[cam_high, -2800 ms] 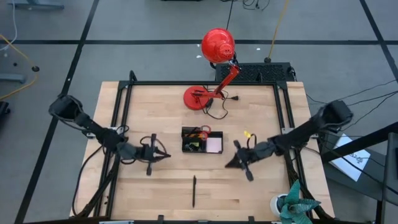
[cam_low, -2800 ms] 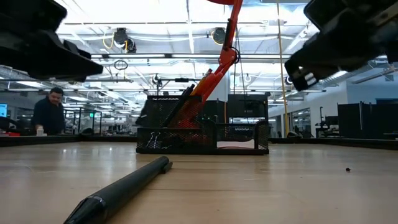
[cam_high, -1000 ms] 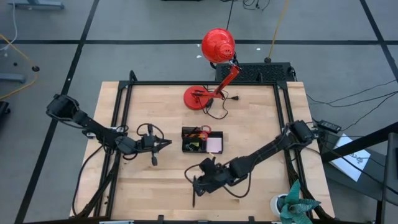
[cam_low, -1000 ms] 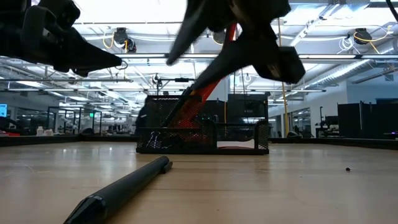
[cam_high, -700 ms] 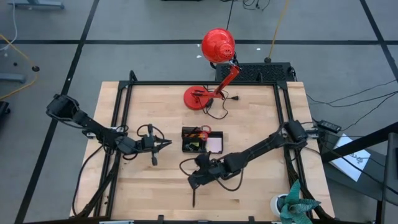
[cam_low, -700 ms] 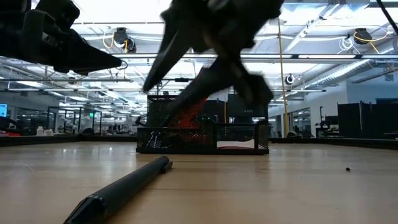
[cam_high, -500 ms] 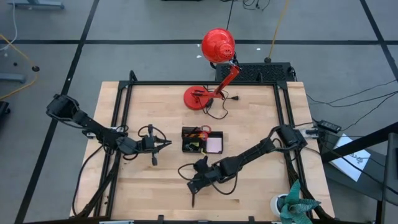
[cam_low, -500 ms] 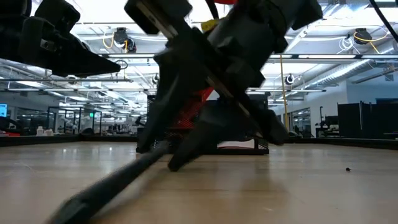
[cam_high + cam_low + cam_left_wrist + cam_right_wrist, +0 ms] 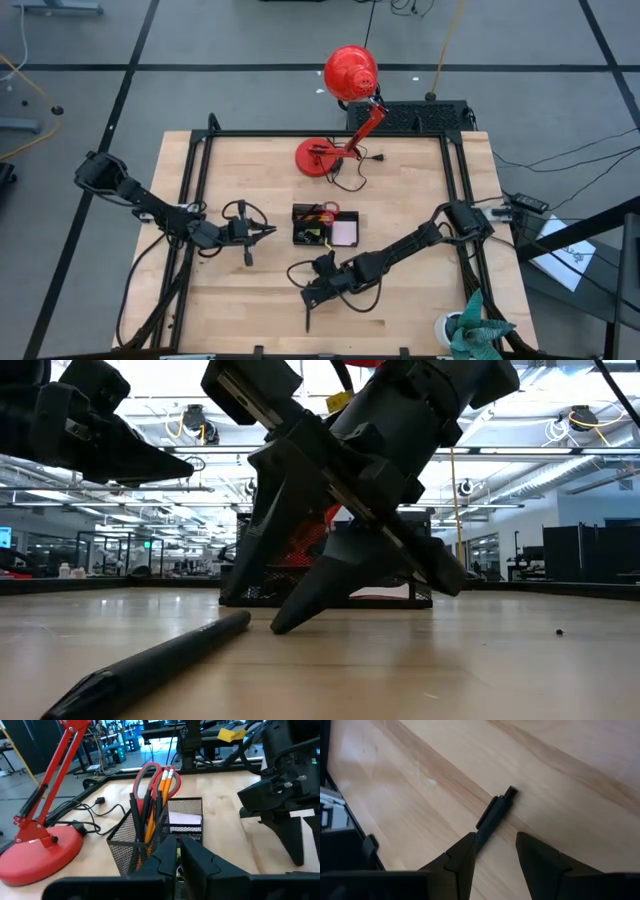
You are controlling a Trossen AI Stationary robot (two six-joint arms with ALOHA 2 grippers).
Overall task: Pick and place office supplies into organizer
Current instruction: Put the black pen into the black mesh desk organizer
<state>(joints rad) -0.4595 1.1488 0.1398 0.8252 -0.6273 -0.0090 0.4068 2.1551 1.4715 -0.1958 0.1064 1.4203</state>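
Reaching low over the bench (image 9: pixel 420 300), the right hand (image 9: pixel 308 297) has its fingers spread around the black pen (image 9: pixel 492 815), not clamped yet. Organizer (image 9: pixel 325 227) sits just beyond; left hand (image 9: pixel 262 231) waits beside it, its fingers shut.

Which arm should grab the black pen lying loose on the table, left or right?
Right. The right claw is open, down at the slim black pen. The left claw hangs beside the black mesh organizer, farther from it.

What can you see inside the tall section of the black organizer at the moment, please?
In the organizer, red-handled scissors and two orange pencils stand with dark pens. The mesh wall hides their lower ends and the compartment's bottom.
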